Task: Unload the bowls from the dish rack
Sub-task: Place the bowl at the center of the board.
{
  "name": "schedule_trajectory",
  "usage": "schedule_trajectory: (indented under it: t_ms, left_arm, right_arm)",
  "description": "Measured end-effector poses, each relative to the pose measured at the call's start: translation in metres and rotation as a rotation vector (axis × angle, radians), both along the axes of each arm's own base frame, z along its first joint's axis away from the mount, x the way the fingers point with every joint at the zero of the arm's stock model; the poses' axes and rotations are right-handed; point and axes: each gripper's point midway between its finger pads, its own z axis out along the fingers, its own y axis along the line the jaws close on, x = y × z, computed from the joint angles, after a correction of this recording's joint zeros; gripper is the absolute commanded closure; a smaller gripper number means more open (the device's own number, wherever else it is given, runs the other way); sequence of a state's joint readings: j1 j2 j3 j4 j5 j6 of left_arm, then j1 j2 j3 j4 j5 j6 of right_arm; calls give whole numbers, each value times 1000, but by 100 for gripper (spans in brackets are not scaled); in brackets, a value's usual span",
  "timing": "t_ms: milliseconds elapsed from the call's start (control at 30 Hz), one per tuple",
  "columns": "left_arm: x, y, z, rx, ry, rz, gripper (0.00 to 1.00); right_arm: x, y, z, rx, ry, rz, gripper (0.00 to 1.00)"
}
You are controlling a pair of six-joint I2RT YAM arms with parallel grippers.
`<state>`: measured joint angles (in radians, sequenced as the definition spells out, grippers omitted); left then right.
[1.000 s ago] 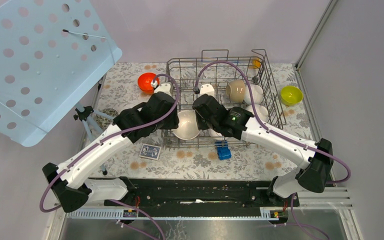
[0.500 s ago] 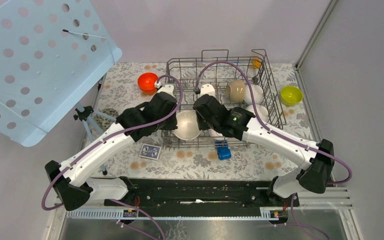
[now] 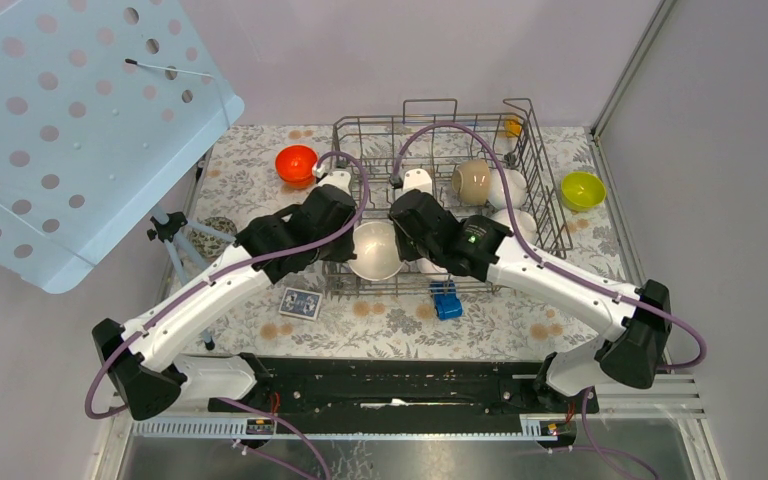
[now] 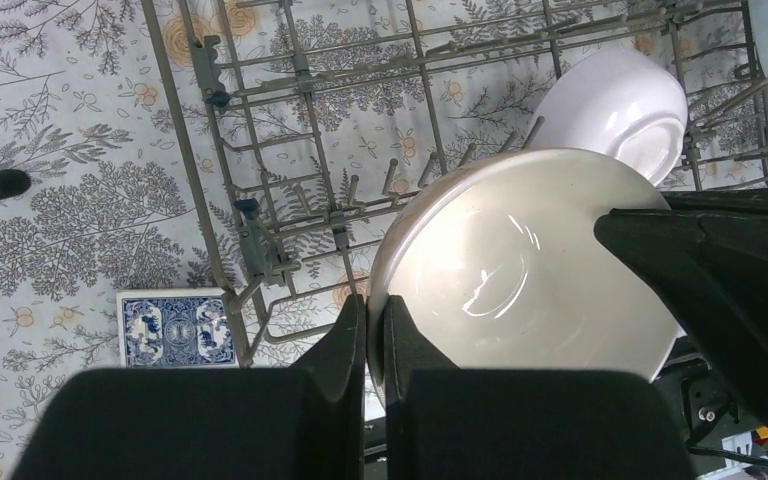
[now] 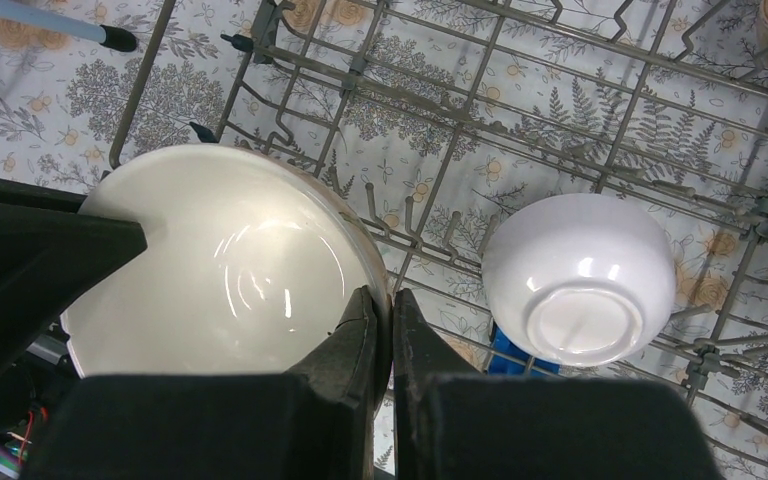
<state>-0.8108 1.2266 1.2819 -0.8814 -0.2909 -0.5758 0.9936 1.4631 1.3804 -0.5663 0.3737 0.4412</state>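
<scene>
A beige bowl (image 3: 375,250) hangs over the front left of the dish rack (image 3: 550,200), held from both sides. My left gripper (image 3: 351,246) is shut on its left rim, seen in the left wrist view with the rim pinched between the fingers (image 4: 375,310). My right gripper (image 3: 403,246) is shut on the opposite rim (image 5: 385,305). A second beige bowl (image 3: 472,182) and three white bowls (image 3: 508,188) (image 3: 516,222) lie in the rack. An orange-red bowl (image 3: 295,163) stands left of the rack and a yellow-green bowl (image 3: 581,190) right of it.
A blue toy car (image 3: 446,300) and a blue patterned card box (image 3: 301,302) lie in front of the rack. A small tripod (image 3: 170,235) stands at the left under a pale blue perforated panel (image 3: 70,120). Walls close in behind and right.
My left gripper has shut onto the beige bowl's left rim. My right gripper has kept its hold on the other rim.
</scene>
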Motion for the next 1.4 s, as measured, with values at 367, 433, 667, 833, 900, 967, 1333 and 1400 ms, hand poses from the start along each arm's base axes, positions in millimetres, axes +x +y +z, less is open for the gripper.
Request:
schedule_trajectory:
  t_ms: [367,433,667,833,900,967,1333,1400]
  left_arm:
    - [15,22,2,15,-15,89,100]
    - [26,41,6,8,-26,157,100]
    - [51,99,30,-35,-103,392,100]
    - [67,139,41,-68,-151,583,100]
    - [71,149,41,-87,-152,638,100]
    - [76,156,42,-112,-156,684,100]
    - [110,160,5,-251,-113,863,100]
    - [113,156,0,-257,-101,852,100]
  right_arm:
    - [-14,-7,30,90,-29,39,0]
    - [-18,-13,45,125,-53,40,0]
    - [-33,-38,66,216,-117,38,0]
    - [-41,-49,41,203,-101,34,0]
    - [-42,-51,28,195,-91,32,0]
    - [-44,-54,18,190,-84,29,0]
    - [-49,-60,9,236,-102,20,0]
    - [-49,-61,11,246,-111,19,0]
